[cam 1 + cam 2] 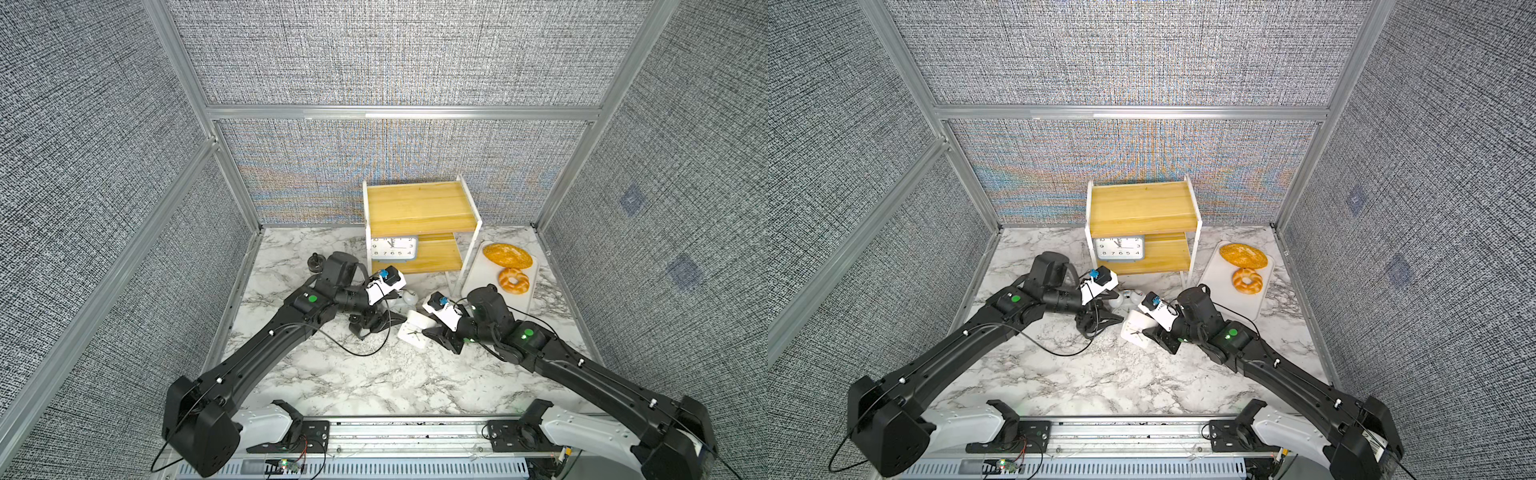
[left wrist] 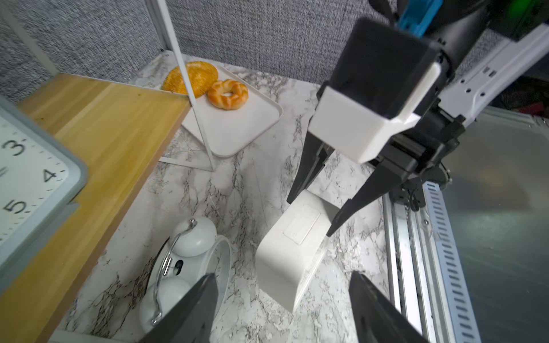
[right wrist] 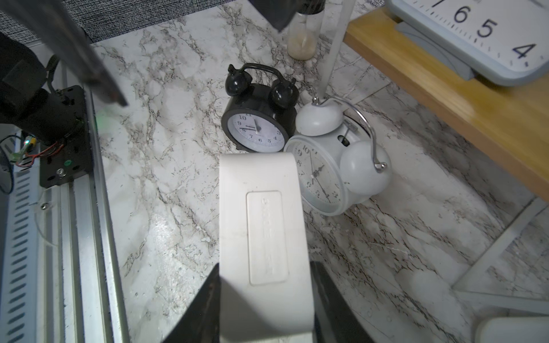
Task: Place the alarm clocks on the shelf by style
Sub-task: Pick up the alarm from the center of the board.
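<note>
Shelf [image 1: 419, 207] at the back edge of the table [image 1: 340, 374], right of middle. Grey-blue clock [image 1: 395, 248] upright on the lower board, at its left end, face to the front. Both top views show most of the dial; each wrist view catches only part of it.

Square clock [image 1: 415, 330] mid-table, in front of the shelf, tilted, pinched by the right gripper [image 1: 429, 332]. Top views give its face and hands. Right wrist view gives one of its narrow sides, with fingers [image 3: 205, 306] pressed to either side. Left wrist view shows the same grip from across, fingers [image 2: 309, 169] at the clock's upper end, lower corner down by the marble. Whether it touches the table, cannot tell.

Left gripper [image 2: 282, 276] spread wide, nothing between its fingers, just beside the square clock on the side toward the left edge.

White bell clock [image 3: 332, 166] on the table near the shelf's front left leg. Top views show only its bells [image 1: 409, 297] past the left wrist. It stands upright.

Black bell clock [image 3: 255, 130] just beside it, toward the left edge. It is seen only in the right wrist view, since the left arm covers it from above. Hourglass [image 3: 303, 38] farther toward the left edge.

Tray [image 1: 478, 274] with two breads right of the shelf, near the right edge.
</note>
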Controlling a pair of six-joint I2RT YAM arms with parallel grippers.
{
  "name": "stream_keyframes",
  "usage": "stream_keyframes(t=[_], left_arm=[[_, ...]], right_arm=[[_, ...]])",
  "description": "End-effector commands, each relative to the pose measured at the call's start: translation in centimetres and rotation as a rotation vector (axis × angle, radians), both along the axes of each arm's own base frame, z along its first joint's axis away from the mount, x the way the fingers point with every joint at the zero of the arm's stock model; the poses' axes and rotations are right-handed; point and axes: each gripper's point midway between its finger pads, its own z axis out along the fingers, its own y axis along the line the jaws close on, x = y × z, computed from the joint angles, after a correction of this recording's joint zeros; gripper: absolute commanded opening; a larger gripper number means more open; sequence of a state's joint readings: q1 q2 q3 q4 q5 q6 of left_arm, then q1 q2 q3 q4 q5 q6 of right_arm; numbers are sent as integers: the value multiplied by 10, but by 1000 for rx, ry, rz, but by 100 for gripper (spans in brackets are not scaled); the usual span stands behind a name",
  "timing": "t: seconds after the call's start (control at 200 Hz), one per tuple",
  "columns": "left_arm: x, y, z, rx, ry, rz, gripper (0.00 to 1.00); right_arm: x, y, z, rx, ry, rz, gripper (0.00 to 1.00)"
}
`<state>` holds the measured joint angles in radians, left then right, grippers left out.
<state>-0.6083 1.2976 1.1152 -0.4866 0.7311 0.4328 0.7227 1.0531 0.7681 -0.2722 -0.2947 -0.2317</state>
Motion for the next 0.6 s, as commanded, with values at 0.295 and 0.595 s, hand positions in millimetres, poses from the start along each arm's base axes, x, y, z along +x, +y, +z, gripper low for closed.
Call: stream_keyframes(t=[0.295,0.595], left_arm=[[-43,3,-7,53,-62,-400,78],[-30,-11,-15,70,5,-381,73]], right_arm=[[-15,7,17,29,-27,81,29],[-16,10,17,25,-34,84,29]])
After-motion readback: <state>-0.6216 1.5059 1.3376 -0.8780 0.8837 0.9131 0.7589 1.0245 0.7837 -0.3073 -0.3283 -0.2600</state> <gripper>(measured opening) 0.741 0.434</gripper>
